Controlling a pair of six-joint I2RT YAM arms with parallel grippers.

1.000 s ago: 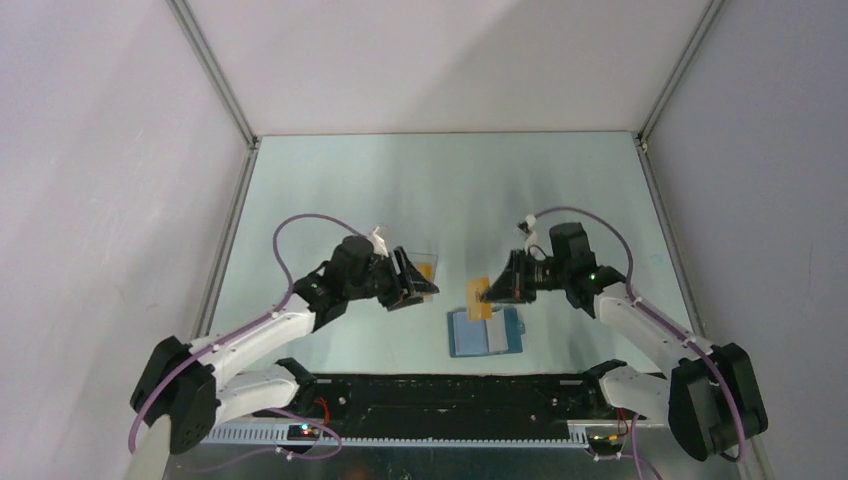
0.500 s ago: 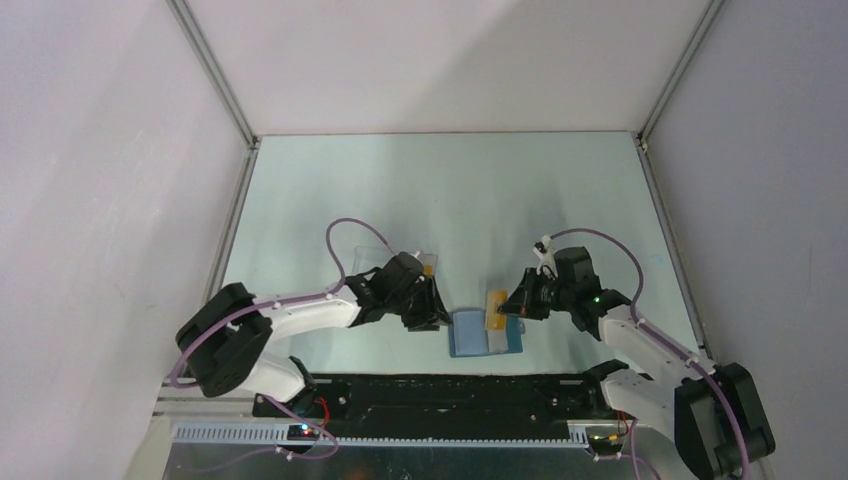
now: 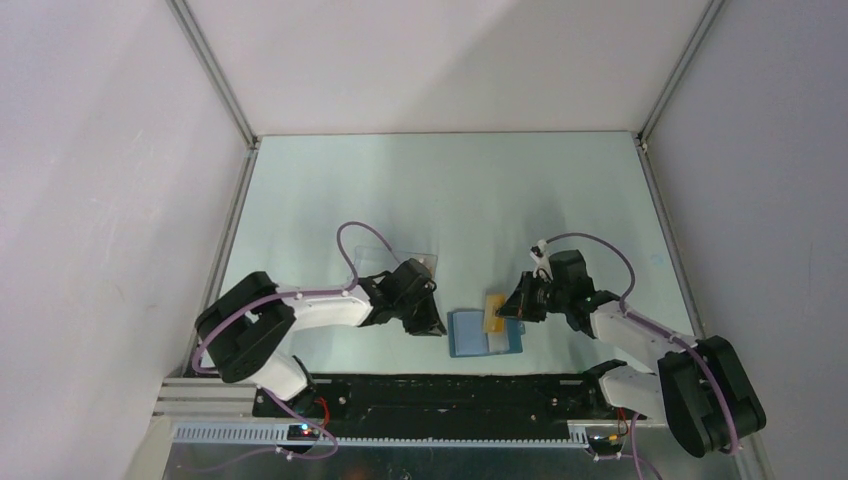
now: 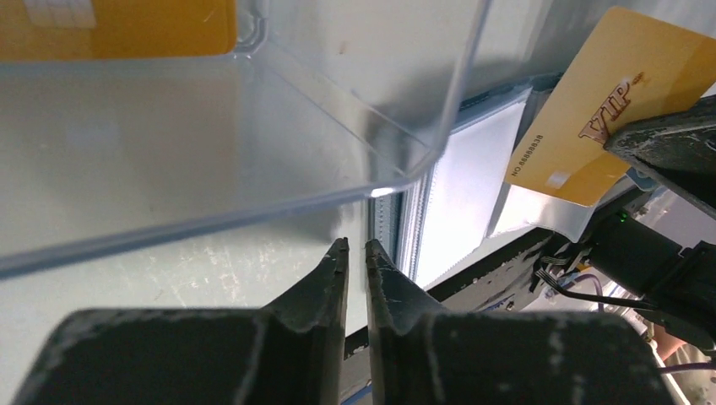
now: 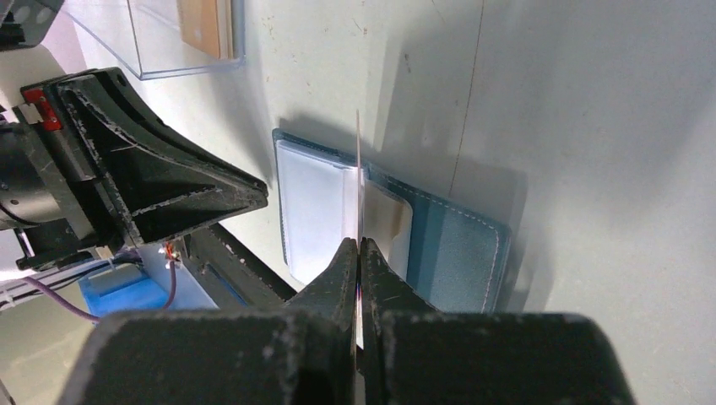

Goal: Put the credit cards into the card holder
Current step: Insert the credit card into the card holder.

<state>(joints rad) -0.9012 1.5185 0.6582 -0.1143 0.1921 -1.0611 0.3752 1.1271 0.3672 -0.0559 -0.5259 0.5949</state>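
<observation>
The blue card holder (image 3: pixel 478 335) lies open near the table's front edge, its pale panels (image 5: pixel 312 207) facing up. My right gripper (image 3: pixel 512 305) is shut on a yellow credit card (image 3: pixel 494 307). The card stands on edge (image 5: pixel 359 169) over the holder's middle, and its "VIP" face (image 4: pixel 604 110) shows in the left wrist view. My left gripper (image 3: pixel 432 322) is low at the holder's left edge. Its jaws (image 4: pixel 355 249) are almost together, with a thin empty gap between them. Another orange card (image 4: pixel 118 25) lies in a clear tray.
The clear plastic tray (image 3: pixel 395 258) sits just behind the left gripper, and its wall (image 4: pixel 253 177) stands clear of the gripper's fingertips. The black base rail (image 3: pixel 450 395) runs close in front of the holder. Grey walls enclose the table.
The left gripper swung down and to the right, up to the holder's left edge, and its jaws narrowed. The right gripper lowered the yellow card over the holder.
</observation>
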